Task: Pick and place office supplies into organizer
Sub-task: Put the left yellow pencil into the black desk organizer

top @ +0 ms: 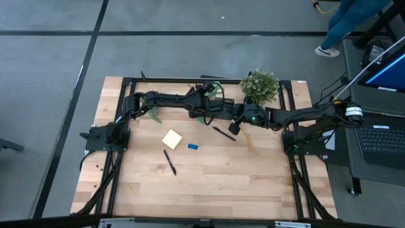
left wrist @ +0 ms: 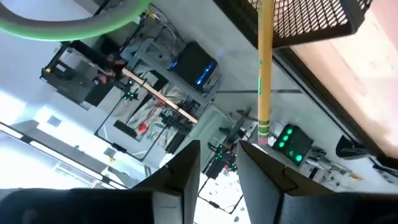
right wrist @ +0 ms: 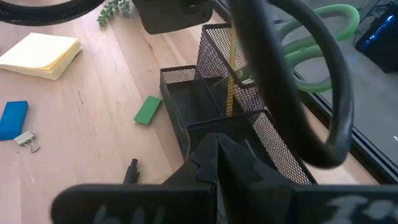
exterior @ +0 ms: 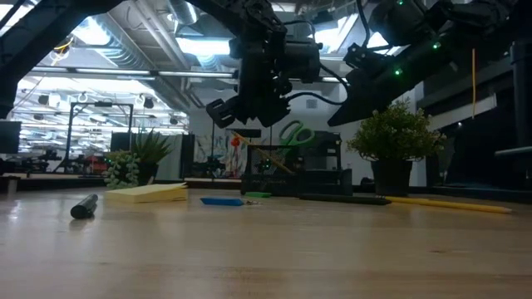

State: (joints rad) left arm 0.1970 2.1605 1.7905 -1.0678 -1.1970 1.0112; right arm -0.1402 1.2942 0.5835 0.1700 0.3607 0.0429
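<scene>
Wooden table (top: 209, 183) on a grey floor, in a wide workshop with ceiling strip lights and racks of equipment behind; a person's legs (top: 342, 25) and a laptop (top: 380, 142) show beyond the right edge. Black mesh organizer (right wrist: 217, 106) stands at the far middle of the table, with green-handled scissors (right wrist: 311, 37) and a pencil (right wrist: 232, 74) upright in its taller section. A large plant (top: 260, 85) stands right of the organizer; a smaller plant (exterior: 133, 166) sits on the left. Left gripper (left wrist: 217, 165) hangs above the organizer, jaws parted by a narrow gap and holding nothing, the pencil's eraser end just beyond its fingertips. Right gripper (top: 233, 126) hovers just right of the organizer near the large plant; its jaws are closed and nothing shows between them. On the open table, nearer than the organizer: sticky pad (top: 171, 139), pen (top: 169, 162), second pen (top: 223, 133), second pencil (top: 250, 142), blue eraser (top: 193, 146), green eraser (right wrist: 148, 109) just beside the organizer, binder clip (right wrist: 25, 141) beside the blue eraser.
</scene>
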